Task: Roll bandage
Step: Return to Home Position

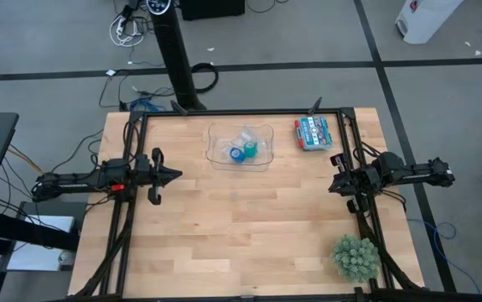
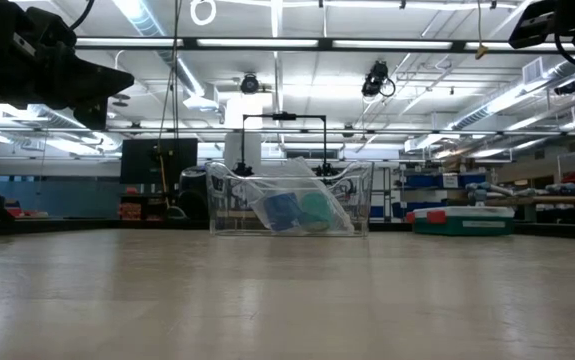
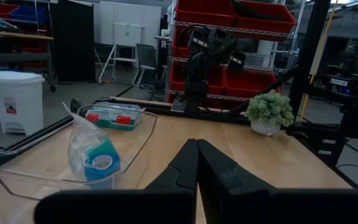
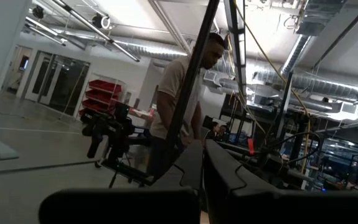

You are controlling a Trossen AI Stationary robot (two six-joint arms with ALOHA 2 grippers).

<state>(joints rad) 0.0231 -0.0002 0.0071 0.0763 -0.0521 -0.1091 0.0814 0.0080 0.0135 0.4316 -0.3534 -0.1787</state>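
Bandage (image 1: 251,150): teal coil, sealed in the bag (image 1: 247,136), inside the bin (image 1: 211,144) at twelve o'clock on the bench (image 1: 224,235). Stowed, I'd say.
Left end effector (image 1: 173,176): nine o'clock, fingers together, empty, clear of the bin.
Right end effector (image 1: 334,183): three o'clock, likewise together and empty.
Count: one teal coil, one blue roll (image 1: 237,154), one bag, one bin, one case (image 1: 313,132), one plant (image 1: 356,257).
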